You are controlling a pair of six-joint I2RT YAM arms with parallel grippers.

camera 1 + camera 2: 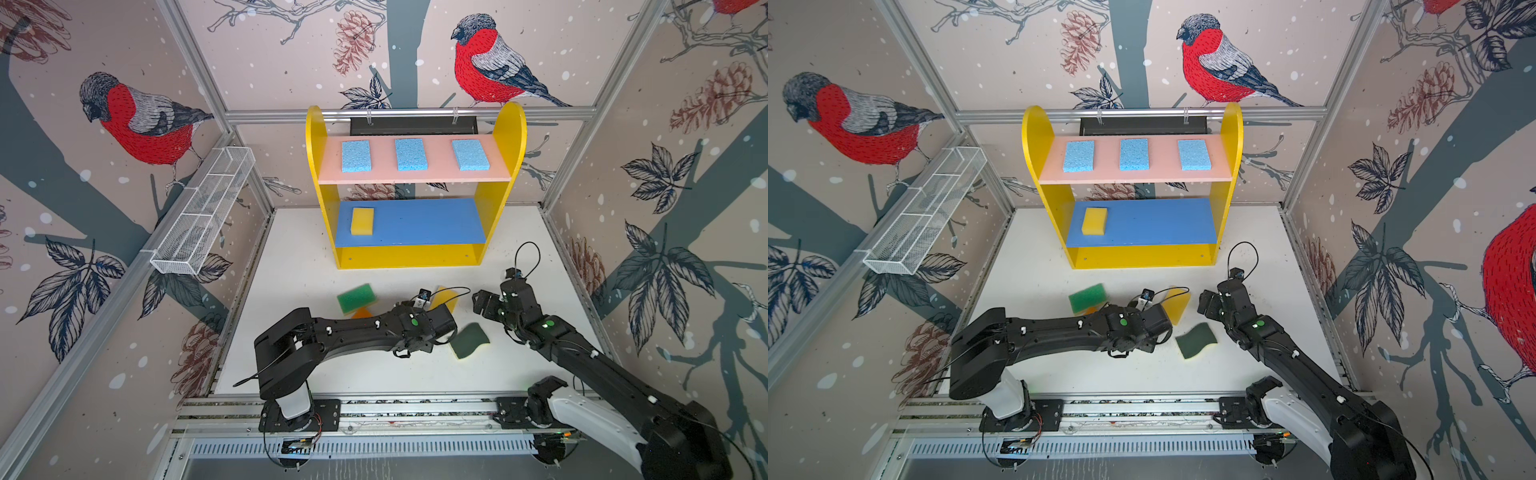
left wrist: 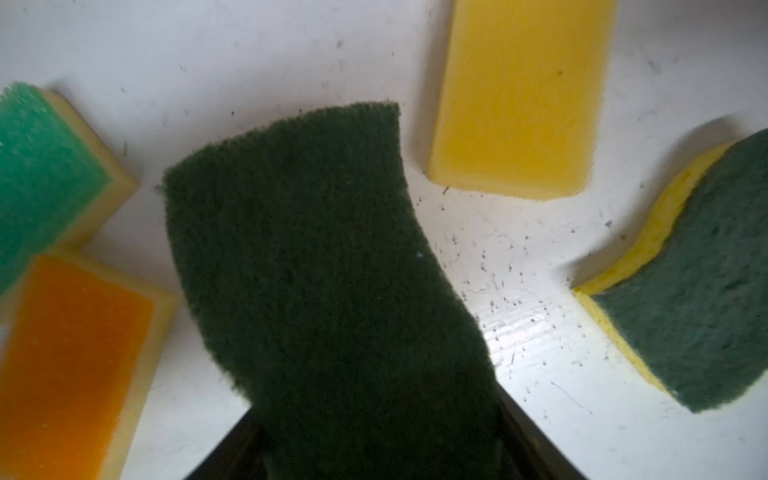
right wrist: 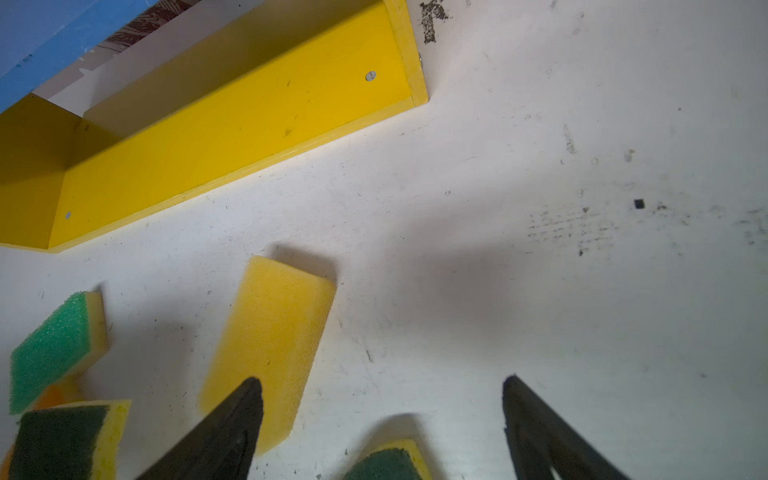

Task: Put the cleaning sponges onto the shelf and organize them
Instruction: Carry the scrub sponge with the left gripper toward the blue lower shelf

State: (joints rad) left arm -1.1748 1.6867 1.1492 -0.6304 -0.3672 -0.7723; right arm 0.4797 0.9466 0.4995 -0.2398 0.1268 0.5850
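**Left wrist:** nearest the lens, the wavy, felt-like dark-green scourer (image 2: 316, 270), pinched by my left gripper (image 2: 376, 442); I judge the soft foam could squirm free.
**Right wrist:** right gripper (image 3: 381, 382) gaping, empty, just beside a porous yellow block (image 3: 270, 345).
**Both top views:** shelf (image 1: 505, 137) at the tabletop's (image 1: 353, 374) far edge, three pitted blue slabs (image 1: 410, 154) on its pink board (image 1: 415, 176); my close-set arms may collide.

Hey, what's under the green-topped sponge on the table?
An orange-topped sponge; the green-topped sponge leans tilted on one end of it. That covered end can't be seen.
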